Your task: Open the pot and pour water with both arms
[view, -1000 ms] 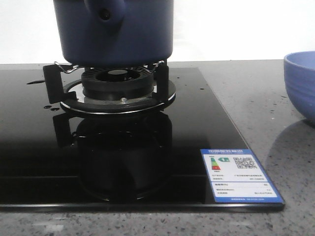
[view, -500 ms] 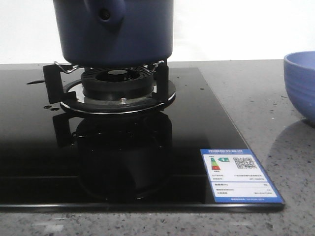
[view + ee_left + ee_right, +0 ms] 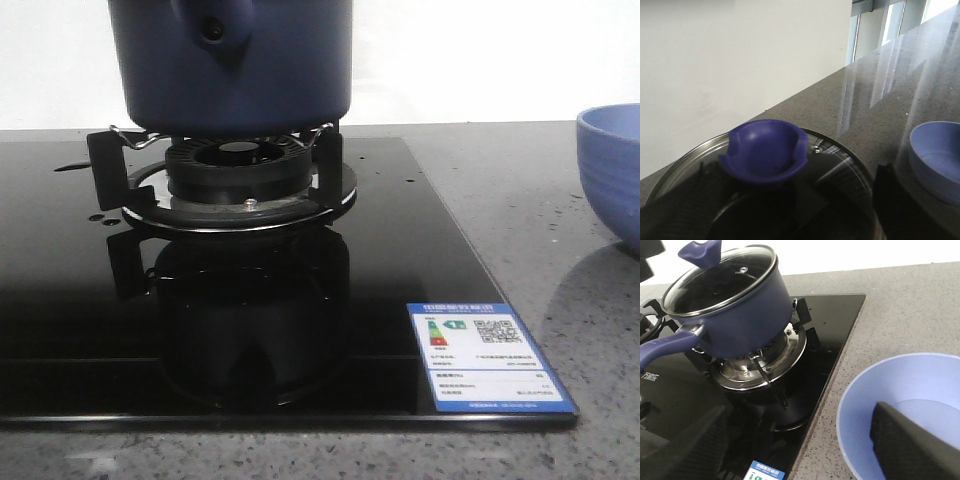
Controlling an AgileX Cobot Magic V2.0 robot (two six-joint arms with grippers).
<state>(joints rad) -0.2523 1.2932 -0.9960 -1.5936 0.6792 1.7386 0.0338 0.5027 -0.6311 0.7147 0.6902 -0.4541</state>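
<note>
The pot [image 3: 235, 65], dark navy with a smooth matte wall, sits on the burner [image 3: 240, 175] of the glossy black stove [image 3: 60, 330], its glass lid [image 3: 720, 282] on, so opening it is likely the step in hand. The left gripper [image 3: 790, 210] straddles the lid's cupped blue knob [image 3: 765, 156], fingers spread and gripping nothing. Right of the pot, on the speckled grey tabletop [image 3: 560, 200], the light blue ribbed bowl [image 3: 905, 415] waits for the pouring beneath the right gripper [image 3: 800, 440], open and empty.

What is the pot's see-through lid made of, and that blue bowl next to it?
The lid looks like clear glass in a shiny metal rim; you can see through it. Its knob looks like soft matte blue rubber or plastic. The bowl seems ribbed light-blue plastic or ceramic; hard to tell.
</note>
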